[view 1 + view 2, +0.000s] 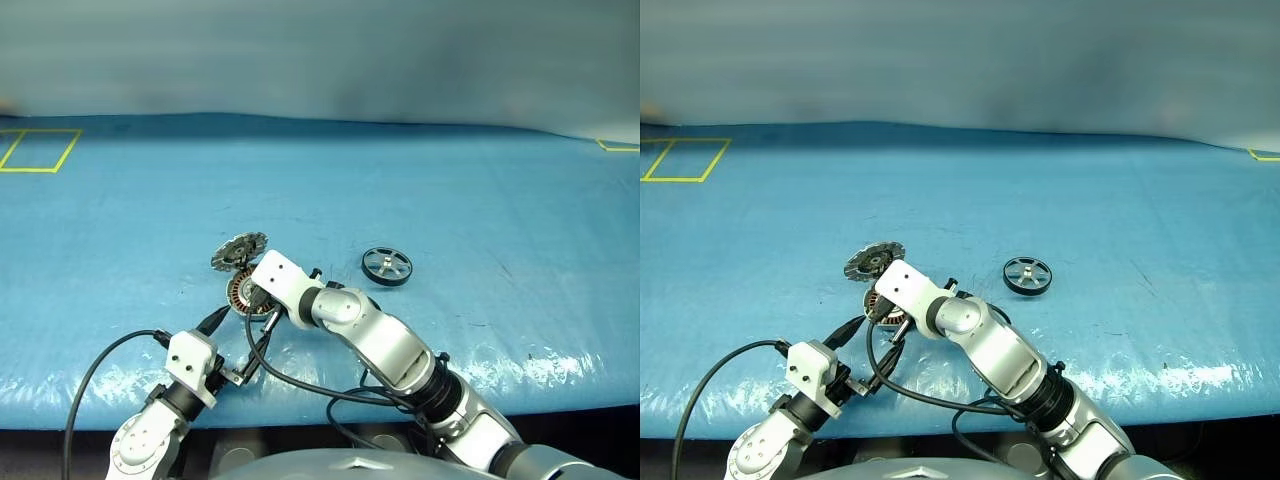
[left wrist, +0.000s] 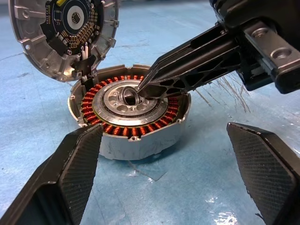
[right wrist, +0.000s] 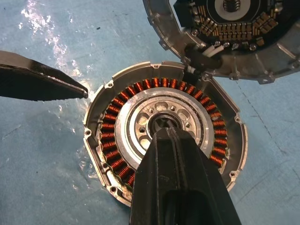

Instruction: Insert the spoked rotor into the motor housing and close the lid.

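Note:
The motor housing [image 2: 136, 133] lies on the blue table, its copper windings ringing a silvery hub. The lid [image 2: 63, 33] stands tilted up at the housing's far rim, joined to it by short wires, with its circuit side showing. My right gripper [image 3: 164, 133] is shut on a small thin metal ring, with its tip in the hub's centre hole. Just in front of the housing, my left gripper [image 2: 166, 178] is open and level, one finger [image 3: 47, 89] ending close to the housing's rim. The spoked rotor [image 1: 386, 266] lies flat on the table to the right, apart from both grippers.
A blue sheet [image 1: 480, 200] covers the table, and its front edge runs beneath my arms. Yellow tape outlines mark the far left [image 1: 38, 150] and far right [image 1: 618, 146] corners. Black cables [image 1: 300, 385] loop between my arms near the front edge.

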Controlling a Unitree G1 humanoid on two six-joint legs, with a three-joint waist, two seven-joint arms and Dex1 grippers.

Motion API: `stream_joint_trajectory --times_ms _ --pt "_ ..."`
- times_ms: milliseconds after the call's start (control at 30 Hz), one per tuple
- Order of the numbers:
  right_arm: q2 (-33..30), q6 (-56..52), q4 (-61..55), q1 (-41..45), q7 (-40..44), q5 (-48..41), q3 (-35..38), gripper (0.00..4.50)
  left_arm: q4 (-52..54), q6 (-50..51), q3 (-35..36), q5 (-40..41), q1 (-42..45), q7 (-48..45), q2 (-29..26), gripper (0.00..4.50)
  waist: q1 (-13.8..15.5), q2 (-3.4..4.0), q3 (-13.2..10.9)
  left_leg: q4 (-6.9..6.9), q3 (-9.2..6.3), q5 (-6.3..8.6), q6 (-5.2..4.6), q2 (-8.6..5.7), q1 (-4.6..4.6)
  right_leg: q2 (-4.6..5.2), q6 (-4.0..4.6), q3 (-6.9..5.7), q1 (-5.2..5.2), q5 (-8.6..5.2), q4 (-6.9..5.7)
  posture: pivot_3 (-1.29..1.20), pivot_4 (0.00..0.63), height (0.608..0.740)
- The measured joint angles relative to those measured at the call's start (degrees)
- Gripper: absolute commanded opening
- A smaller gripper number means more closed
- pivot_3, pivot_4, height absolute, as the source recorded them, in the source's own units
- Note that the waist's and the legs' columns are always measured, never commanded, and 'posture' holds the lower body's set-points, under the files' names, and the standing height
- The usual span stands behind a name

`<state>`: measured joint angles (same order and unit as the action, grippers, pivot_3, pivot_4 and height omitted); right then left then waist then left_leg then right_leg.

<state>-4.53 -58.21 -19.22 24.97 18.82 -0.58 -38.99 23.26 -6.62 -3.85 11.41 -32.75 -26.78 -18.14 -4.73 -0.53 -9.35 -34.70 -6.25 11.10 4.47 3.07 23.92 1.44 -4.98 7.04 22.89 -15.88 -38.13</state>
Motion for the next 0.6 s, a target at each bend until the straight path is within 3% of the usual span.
stream_joint_trajectory --times_ms 600 --pt "1.5 6.3 7.2 1.0 0.7 0.4 0.5 0.01 1.2 0.2 0.0 0.0 -0.4 0.6 0.0 4.5 -0.1 0.0 0.0 -0.02 0.0 0.0 0.0 0.0 -0.03 0.0 0.0 0.01 0.0 0.0 -0.01 0.0 0.15 0.74"
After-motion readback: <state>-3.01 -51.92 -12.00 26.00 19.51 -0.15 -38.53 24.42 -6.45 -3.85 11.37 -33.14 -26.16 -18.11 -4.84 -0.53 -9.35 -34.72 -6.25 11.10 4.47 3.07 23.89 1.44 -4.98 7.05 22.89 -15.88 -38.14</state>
